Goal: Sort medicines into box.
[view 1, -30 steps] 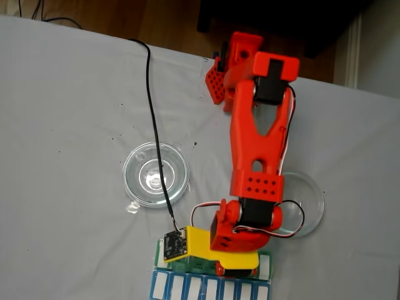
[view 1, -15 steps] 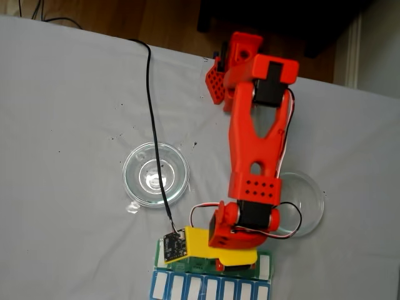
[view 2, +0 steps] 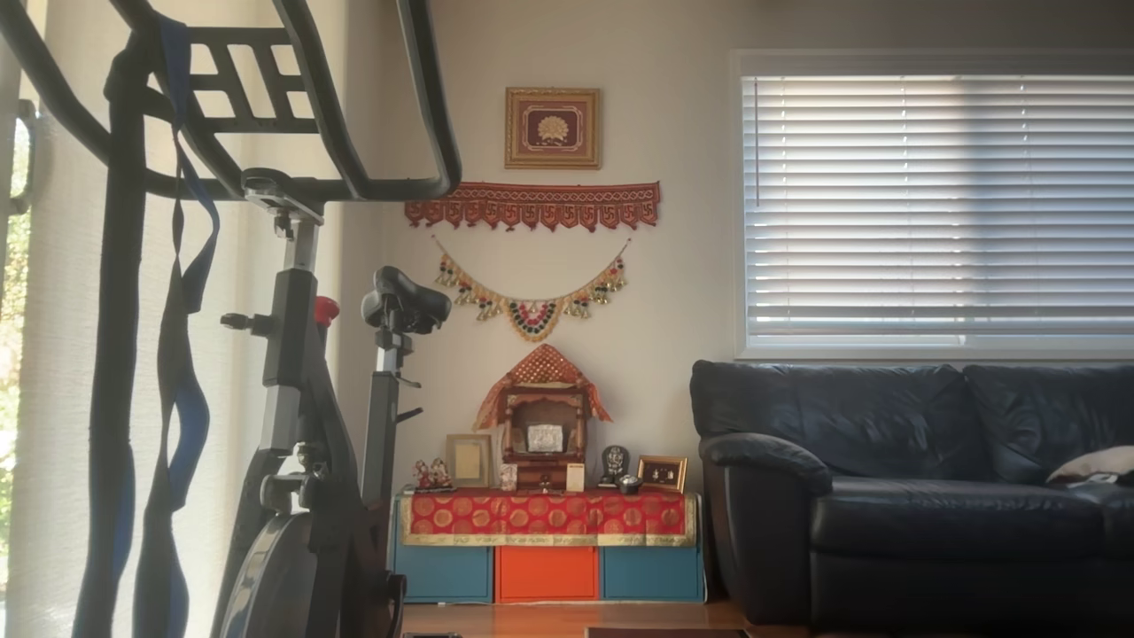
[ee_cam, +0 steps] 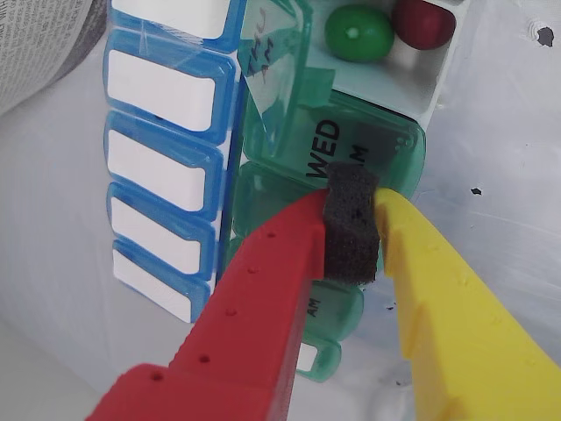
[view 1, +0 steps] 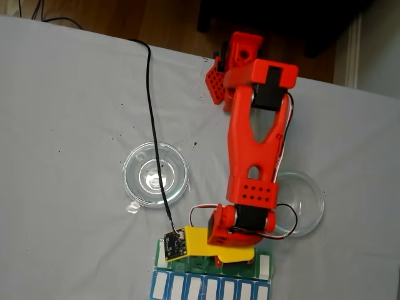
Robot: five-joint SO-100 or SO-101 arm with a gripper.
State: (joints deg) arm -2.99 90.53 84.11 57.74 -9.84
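Nearby, two glass dishes flank the arm.

Living room seen in the other view: pale wall carrying a framed picture, a red fabric hanging and a beaded garland. Below stands a small shrine on a cabinet draped in red-and-gold cloth, on a wooden floor. A window with closed white blinds admits daylight above a dark leather sofa. An exercise bike stands against a bright curtain.

In the fixed view, a pale grey counter borders a wooden floor.
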